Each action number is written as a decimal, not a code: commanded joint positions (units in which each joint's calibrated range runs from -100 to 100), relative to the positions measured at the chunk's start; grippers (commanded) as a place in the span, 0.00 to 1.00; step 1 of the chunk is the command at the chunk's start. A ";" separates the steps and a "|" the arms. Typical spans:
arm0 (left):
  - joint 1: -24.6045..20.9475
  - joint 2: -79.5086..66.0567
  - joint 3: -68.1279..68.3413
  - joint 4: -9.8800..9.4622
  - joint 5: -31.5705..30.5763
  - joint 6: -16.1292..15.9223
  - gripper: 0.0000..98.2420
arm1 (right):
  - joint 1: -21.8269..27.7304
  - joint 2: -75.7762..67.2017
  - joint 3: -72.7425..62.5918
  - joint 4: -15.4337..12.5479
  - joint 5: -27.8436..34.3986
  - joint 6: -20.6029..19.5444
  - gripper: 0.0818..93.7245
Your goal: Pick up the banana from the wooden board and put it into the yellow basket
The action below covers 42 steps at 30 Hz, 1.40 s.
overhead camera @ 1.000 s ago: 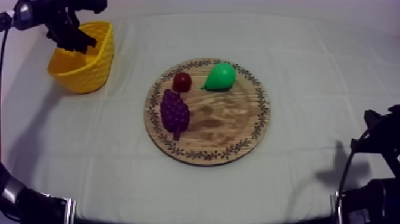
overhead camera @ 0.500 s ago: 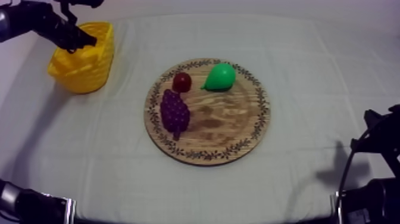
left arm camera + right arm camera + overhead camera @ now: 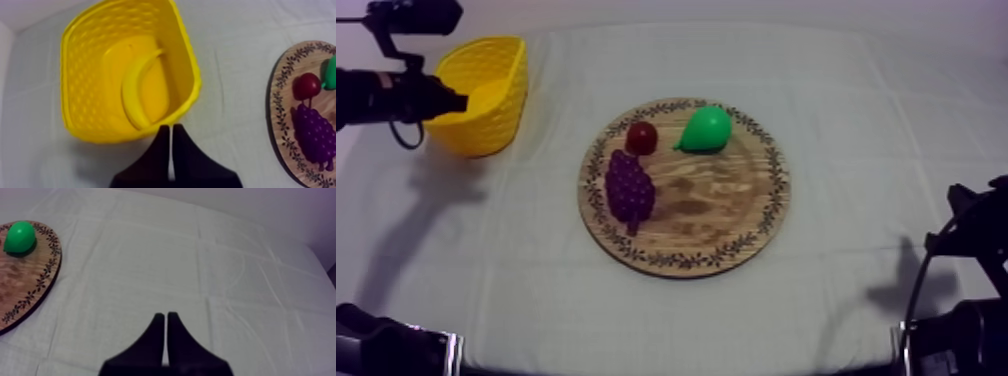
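Inside the yellow basket [image 3: 80, 60], at our left end of the table, the banana [image 3: 136, 90] lies curved along the bottom, with nothing of ours touching it. We judge the task as good as done: the fruit is off the wooden board [image 3: 721, 215] and where the order wants it. All that seems left is to bring the arm home.

Our left gripper [image 3: 170, 128] hangs above the basket's wall, its two black fingers pressed together into a narrow wedge, clenched on nothing. From above we see it over the basket's near rim.

Well apart from the basket, the board carries three toys. A green pear [image 3: 706, 130] sits near the far edge, with a small red fruit [image 3: 641, 137] just beside it. A bunch of grapes [image 3: 629, 188] lies close against the red fruit on the near side; we cannot tell whether they touch.

Our right gripper [image 3: 165, 316] rests low at our right side over the grey-white cloth [image 3: 866, 140]. Its fingers too are closed together and empty, and the board's patterned rim and the pear lie off to one side.

We see nothing standing between the left arm and its resting corner. Only the basket's wall is near enough to be nudged, should the gripper swing wide on its way back.
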State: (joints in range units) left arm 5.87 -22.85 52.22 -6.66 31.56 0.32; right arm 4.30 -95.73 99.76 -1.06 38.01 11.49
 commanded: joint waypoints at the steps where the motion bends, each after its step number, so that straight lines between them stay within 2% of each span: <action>1: 0.31 -8.89 7.11 1.89 -0.68 0.06 0.00 | -0.01 -0.02 0.02 0.01 -0.02 0.01 0.00; 5: 1.16 -17.21 15.14 2.74 -2.57 1.30 0.00 | -0.01 -0.02 0.02 0.01 -0.02 0.01 0.00; 12: 1.33 -29.70 30.09 3.30 -9.53 2.83 0.00 | -0.01 -0.02 0.02 0.01 -0.02 0.01 0.00; 21: -1.38 -46.97 43.05 3.36 -11.70 2.92 0.00 | -0.01 -0.02 0.02 0.01 -0.02 0.01 0.00; 26: -2.91 -56.90 46.60 3.39 -8.35 2.99 0.00 | -0.01 -0.02 0.02 0.01 -0.02 0.01 0.00; 32: -3.63 -66.27 47.32 3.41 -1.89 1.29 0.00 | -0.01 -0.02 0.02 0.01 -0.02 0.01 0.00; 38: -2.97 -72.23 46.67 4.41 3.46 -1.85 0.00 | -0.01 -0.02 0.02 0.01 -0.02 0.01 0.00; 42: -2.16 -75.50 45.96 4.65 6.52 -1.64 0.00 | -0.01 -0.02 0.02 0.01 -0.02 0.01 0.00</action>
State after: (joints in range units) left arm 3.57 -97.26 98.24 -2.00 37.34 -1.79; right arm 4.30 -95.73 99.76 -1.06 37.98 11.49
